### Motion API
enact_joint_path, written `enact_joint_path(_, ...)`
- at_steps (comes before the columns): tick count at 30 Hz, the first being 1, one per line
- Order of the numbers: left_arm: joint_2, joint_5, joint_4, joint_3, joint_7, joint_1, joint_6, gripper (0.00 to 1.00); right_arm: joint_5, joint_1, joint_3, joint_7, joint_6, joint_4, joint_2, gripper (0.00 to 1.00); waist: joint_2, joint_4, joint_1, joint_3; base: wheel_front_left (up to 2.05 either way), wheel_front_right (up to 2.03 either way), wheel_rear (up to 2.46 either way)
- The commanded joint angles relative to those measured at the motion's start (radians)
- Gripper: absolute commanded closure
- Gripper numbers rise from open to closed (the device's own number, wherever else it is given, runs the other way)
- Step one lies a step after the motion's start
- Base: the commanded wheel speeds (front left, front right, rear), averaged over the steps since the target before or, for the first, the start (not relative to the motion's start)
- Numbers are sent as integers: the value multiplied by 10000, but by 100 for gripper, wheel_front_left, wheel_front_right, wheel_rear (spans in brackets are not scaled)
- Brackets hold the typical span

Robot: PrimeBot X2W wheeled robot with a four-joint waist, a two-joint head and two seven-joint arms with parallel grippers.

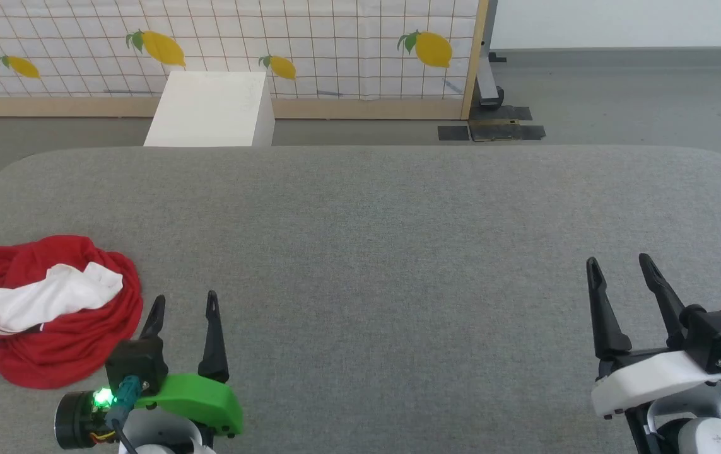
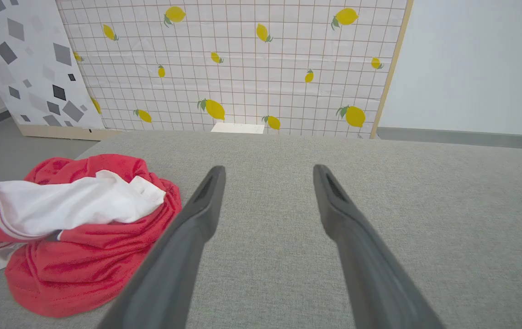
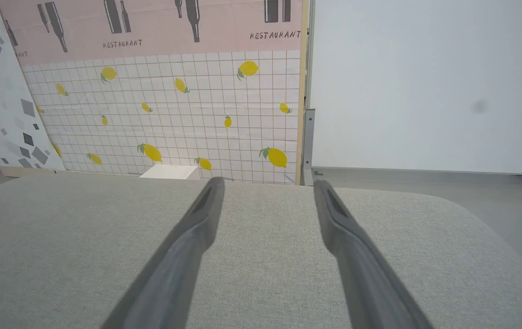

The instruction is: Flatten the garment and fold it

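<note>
Left tool (image 1: 185, 296), jaws spread and empty, hovers just beside the garment (image 1: 64, 353), a crumpled red heap with a white sleeve thrown across it, lying at the near left of the desk (image 1: 366, 252). Right tool (image 1: 617, 258), likewise spread and empty, stands well apart over bare surface on the right. Risk: a pinch into the heap may catch several layers, so the shirt lifts as a bundle instead of opening; a pull toward the close left edge may drag it off. The desk is grey, felt-like and round-cornered; beyond it stand a white box (image 1: 209, 110), a lemon-print panel (image 1: 335, 50) and grey floor (image 1: 587, 94).
</note>
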Motion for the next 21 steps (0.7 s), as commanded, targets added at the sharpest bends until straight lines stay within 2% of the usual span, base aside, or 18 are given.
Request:
enact_joint_path(1, -14, -49, 39, -29, -124, -178, 63, 0, 108, 167, -44, -136, -6, -70, 11, 0, 0, 7, 0, -2, 0, 0, 0)
enact_joint_path(21, -20, -188, 273, -113, -529, -222, 260, 0, 120, 312, -170, -543, -9, 53, 16, 0, 0, 74, 0, -16, 0, 0, 0)
